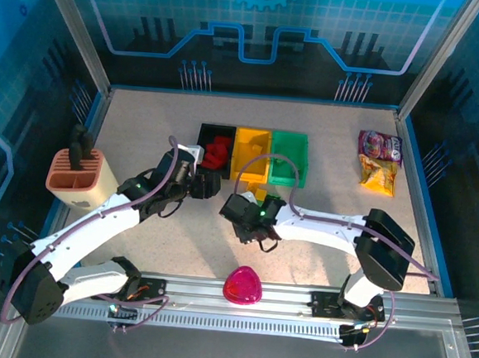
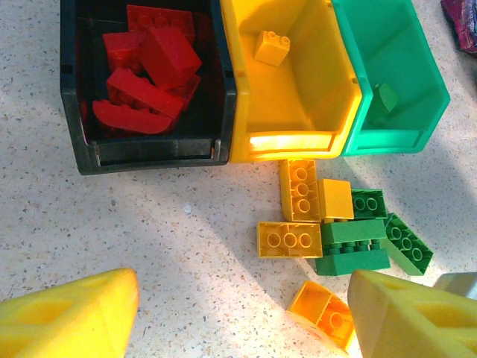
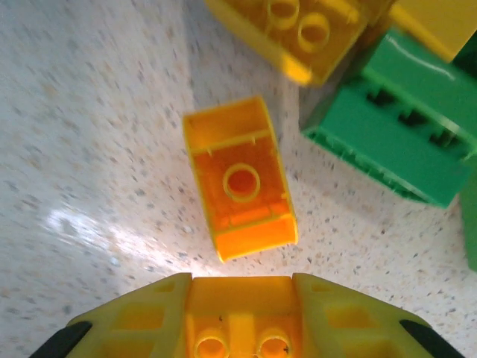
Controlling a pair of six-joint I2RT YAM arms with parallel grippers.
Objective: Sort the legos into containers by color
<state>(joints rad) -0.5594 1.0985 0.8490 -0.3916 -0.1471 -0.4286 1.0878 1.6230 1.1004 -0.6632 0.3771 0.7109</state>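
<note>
Speckled table [image 1: 144, 130], blue walls [image 1: 260, 23], three bins [image 1: 238, 150]

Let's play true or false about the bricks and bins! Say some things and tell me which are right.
1. The black bin holds red bricks. True.
2. The green bin is full. False: it holds one green piece.
3. The yellow bin sits between the other two. True.
4. Every yellow brick is in a bin. False: loose yellow bricks lie on the table.
5. The right gripper holds a red brick. False: it grips a yellow brick.
</note>
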